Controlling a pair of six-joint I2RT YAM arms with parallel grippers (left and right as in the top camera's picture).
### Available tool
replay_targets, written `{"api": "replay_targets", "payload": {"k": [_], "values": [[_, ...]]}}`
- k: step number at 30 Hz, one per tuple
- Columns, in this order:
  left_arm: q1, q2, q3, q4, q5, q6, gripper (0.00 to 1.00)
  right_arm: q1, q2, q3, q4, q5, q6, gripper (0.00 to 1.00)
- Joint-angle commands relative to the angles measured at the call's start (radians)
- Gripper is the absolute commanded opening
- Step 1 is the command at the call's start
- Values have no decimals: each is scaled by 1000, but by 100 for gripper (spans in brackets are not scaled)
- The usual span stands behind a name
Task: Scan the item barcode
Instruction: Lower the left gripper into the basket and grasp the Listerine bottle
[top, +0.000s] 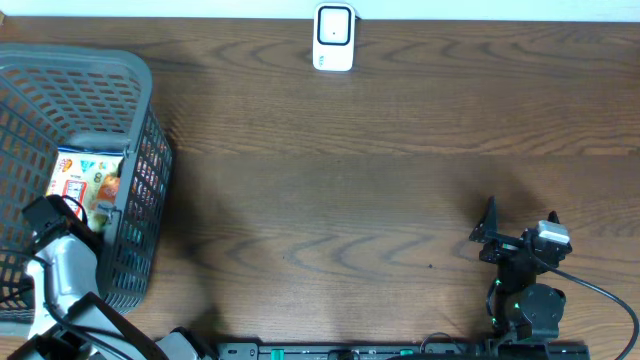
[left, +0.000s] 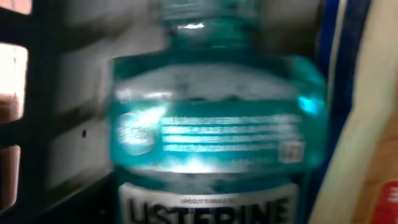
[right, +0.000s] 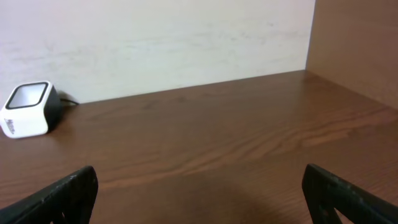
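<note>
Dark wood-grain table (top: 350, 200), seen from above, with a white scanner (top: 333, 38) at its far edge and a grey mesh basket (top: 90, 65) at your left. Your left end effector (top: 48, 212) reaches down inside the basket, beside a colourful snack packet (top: 90, 180). Its wrist view is filled by a teal mouthwash bottle (left: 211, 137) that lies straight ahead and very near. The bottle's long axis runs up the frame, neck at the top and printed label at the bottom.

From above the arm hides the fingers, but this end effector is spread. No barcode is legible on the blurred face turned toward you.

Your right end effector (top: 521, 212) rests spread wide and empty at the near right, well apart from the basket. The left arm is plainly the nearer, so the grasp likely falls to it, with the fingers set across the bottle's width.
</note>
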Motion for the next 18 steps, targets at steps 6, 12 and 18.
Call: {"api": "replay_targets", "payload": {"k": [6, 12, 18], "values": [[6, 66, -50, 4, 136, -5, 63, -5, -4, -1, -5, 1, -10, 99], [6, 16, 39, -34, 203, 46, 63, -5, -4, -1, -5, 1, -10, 99], [6, -88, 144, -83, 203, 123, 63, -6, -4, -1, -5, 1, -10, 99]]}}
